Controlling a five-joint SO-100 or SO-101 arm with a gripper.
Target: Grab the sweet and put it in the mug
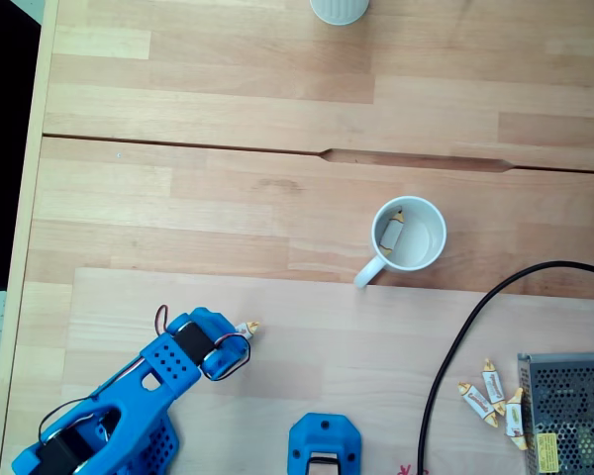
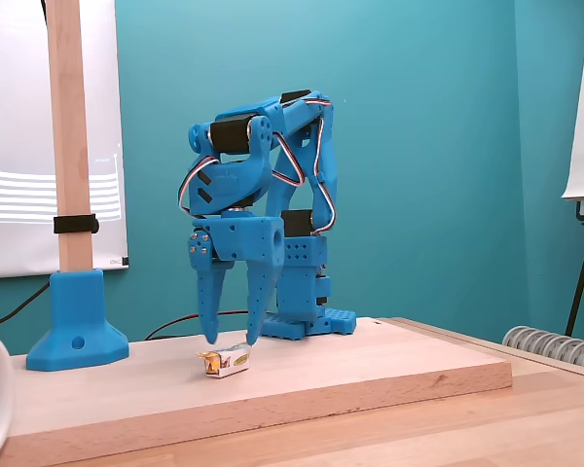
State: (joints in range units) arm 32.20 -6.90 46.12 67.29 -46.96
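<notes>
One sweet (image 2: 226,362) on desk (image 2: 389,375), end effector (image 2: 231,338) spread, fingertips straddling it; another sweet (image 1: 391,236) inside mug (image 1: 423,258), three spares (image 1: 493,392) near cable.

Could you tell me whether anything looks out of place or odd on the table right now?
Mildly odd: the mug already holds a sweet, leaning against its inner wall, while the open gripper straddles another sweet. Nothing looks spilled or damaged.

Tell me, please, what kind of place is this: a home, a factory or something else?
Probably a hobby or lab workbench, not a factory: a small blue printed arm on a wooden table, a metal mesh power box with its cable, and teal walls with paper charts.
</notes>
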